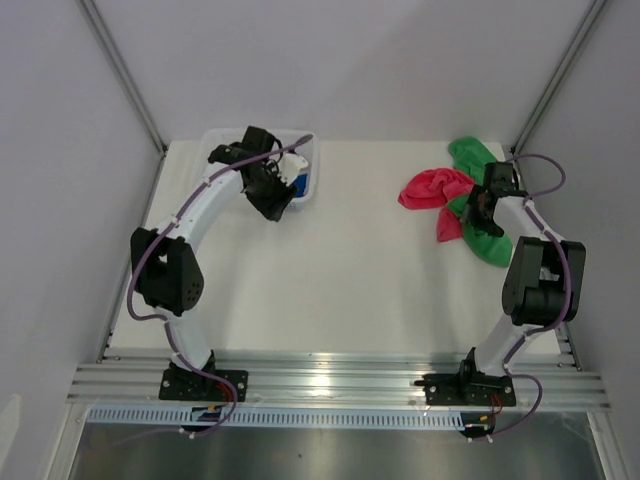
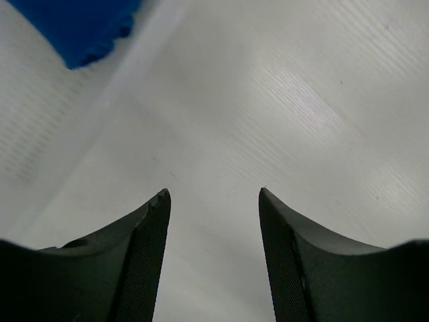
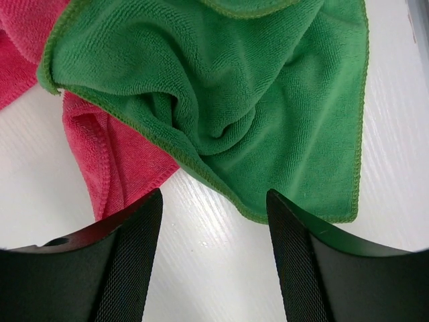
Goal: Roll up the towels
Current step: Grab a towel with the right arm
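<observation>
The green towel [image 1: 488,246] lies crumpled at the right of the table, partly over the pink-red towel [image 1: 432,187]. My right gripper [image 1: 478,216] hovers over them, open and empty. In the right wrist view its fingers straddle bare table just short of the green towel's hem [image 3: 234,100], with the pink-red towel [image 3: 114,161] at the left. The blue towel [image 1: 303,187] sits in the basket at the back left. My left gripper [image 1: 277,207] is open and empty beside it. In the left wrist view [image 2: 214,198] only a corner of the blue towel [image 2: 80,27] shows at the top left.
A white basket [image 1: 215,140] stands at the table's back left corner, under the left arm's wrist. Metal frame posts rise at both back corners. An aluminium rail runs along the near edge, carrying the arm bases.
</observation>
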Available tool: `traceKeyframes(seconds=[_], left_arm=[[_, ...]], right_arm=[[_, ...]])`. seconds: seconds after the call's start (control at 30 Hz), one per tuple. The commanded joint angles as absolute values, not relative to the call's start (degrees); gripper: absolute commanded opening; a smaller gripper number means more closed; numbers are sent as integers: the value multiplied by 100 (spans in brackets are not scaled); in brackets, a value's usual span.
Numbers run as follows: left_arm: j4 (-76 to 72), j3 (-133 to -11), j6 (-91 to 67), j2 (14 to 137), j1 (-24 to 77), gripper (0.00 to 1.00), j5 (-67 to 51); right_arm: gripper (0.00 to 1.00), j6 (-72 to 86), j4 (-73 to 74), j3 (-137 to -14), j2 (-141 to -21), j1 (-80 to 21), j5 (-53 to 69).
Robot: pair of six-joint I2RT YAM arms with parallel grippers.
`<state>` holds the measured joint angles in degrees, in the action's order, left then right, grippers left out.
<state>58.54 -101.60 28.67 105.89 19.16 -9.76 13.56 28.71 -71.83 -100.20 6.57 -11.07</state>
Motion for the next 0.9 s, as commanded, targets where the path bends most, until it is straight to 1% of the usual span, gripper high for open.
traceKeyframes(seconds=[0.0, 0.07, 0.17, 0.23, 0.27, 0.33, 0.37, 0.43, 0.47, 0.53, 0.57, 0.6, 0.63, 0.8, 0.87], left_arm=[[5521, -9519, 3042, 10327, 2048, 58, -1214], [5292, -9388, 2797, 10345, 2039, 58, -1195], [5203, -9299, 2567, 10336, 2048, 64, -1292], [5221, -9264, 2505, 10353, 2048, 66, -1318], [5247, -9238, 2487, 10362, 2048, 67, -1318], [5309, -9185, 2470, 10336, 2057, 68, -1327], [5317, -9158, 2461, 10327, 2057, 69, -1327], [5300, -9062, 2461, 10275, 2057, 70, -1318], [5300, -9044, 2435, 10266, 2057, 71, -1318], [5291, -8974, 2400, 10257, 2057, 71, -1310], [5291, -8948, 2373, 10257, 2057, 72, -1318], [5291, -8921, 2356, 10266, 2057, 72, -1310], [5282, -8921, 2355, 10257, 2057, 72, -1301], [5274, -8842, 2338, 10248, 2057, 73, -1274], [5274, -8868, 2312, 10239, 2057, 74, -1283]], right_arm=[[66, 1020, 2655, -7076, -10011, 686, -976], [66, 932, 2523, -7014, -10089, 677, -880], [65, 844, 2347, -7014, -10221, 677, -905], [62, 765, 2233, -7040, -10327, 686, -879], [56, 747, 2224, -7057, -10440, 686, -879], [49, 703, 2171, -7058, -10520, 686, -905], [42, 651, 2153, -7049, -10538, 686, -905], [35, 598, 2092, -6987, -10556, 686, -914], [29, 554, 2083, -6979, -10556, 686, -897], [20, 493, 2065, -6970, -10538, 686, -801], [10, 440, 2065, -6978, -10547, 686, -782], [3, 413, 2126, -7005, -10564, 686, -774], [0, 387, 2179, -7074, -10538, 686, -791], [0, 168, 2582, -7356, -10187, 686, -966], [0, 80, 2698, -7662, -9749, 686, -1028]])
